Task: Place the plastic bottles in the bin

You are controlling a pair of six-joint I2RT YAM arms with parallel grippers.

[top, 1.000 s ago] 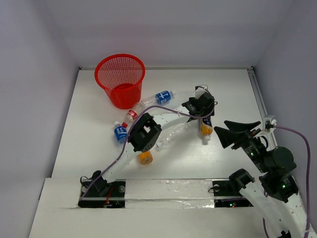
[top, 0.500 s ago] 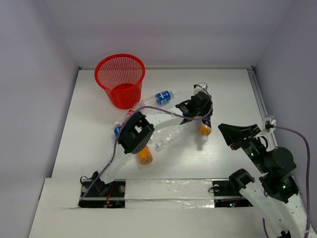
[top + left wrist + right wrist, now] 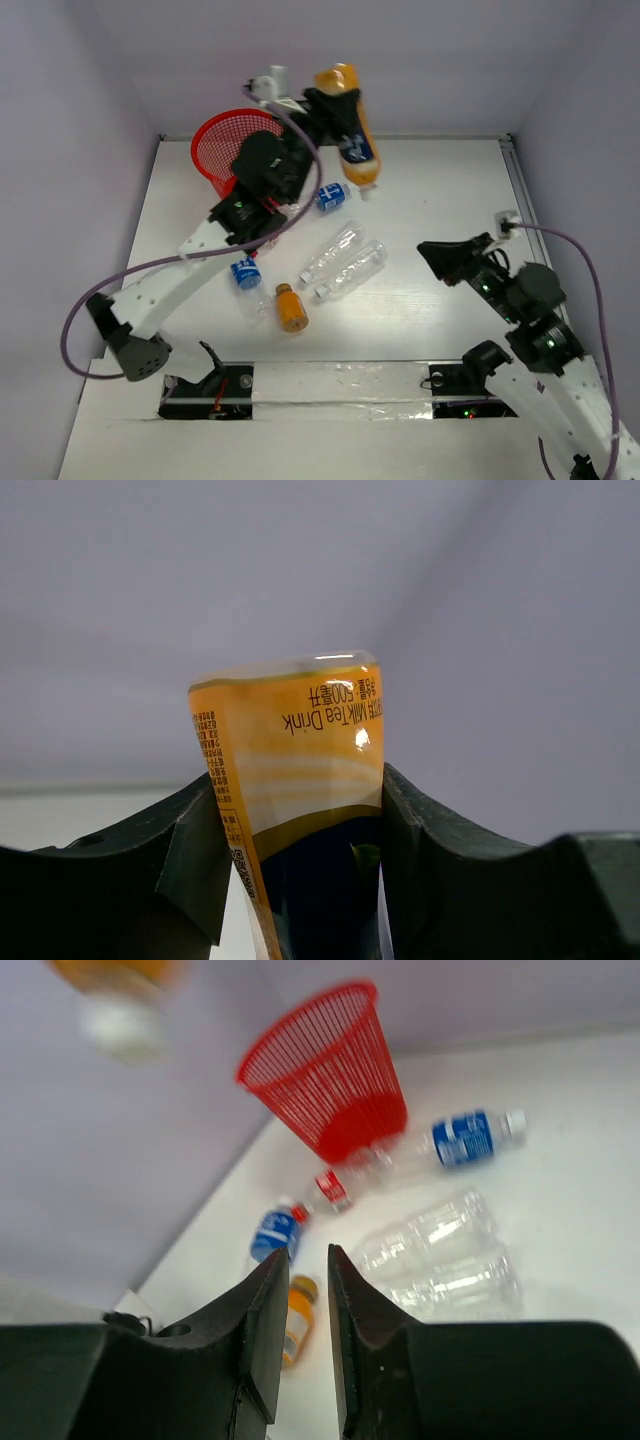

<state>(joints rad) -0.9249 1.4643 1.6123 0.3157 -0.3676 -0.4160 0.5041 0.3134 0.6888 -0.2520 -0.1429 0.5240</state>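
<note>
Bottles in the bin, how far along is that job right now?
Barely started: no bottle shows inside the bin. In hand: the left gripper holds the long orange bottle up near the bin. Left on the table: a blue-labelled bottle, a second blue-labelled bottle, two clear bottles, the stubby orange bottle and a red-labelled bottle. The right gripper is empty.

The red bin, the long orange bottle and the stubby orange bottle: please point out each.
red bin [image 3: 212, 152], top view, left mesh wall
long orange bottle [image 3: 361, 165], top view, orange part near cap
stubby orange bottle [image 3: 292, 315], top view, body
</note>
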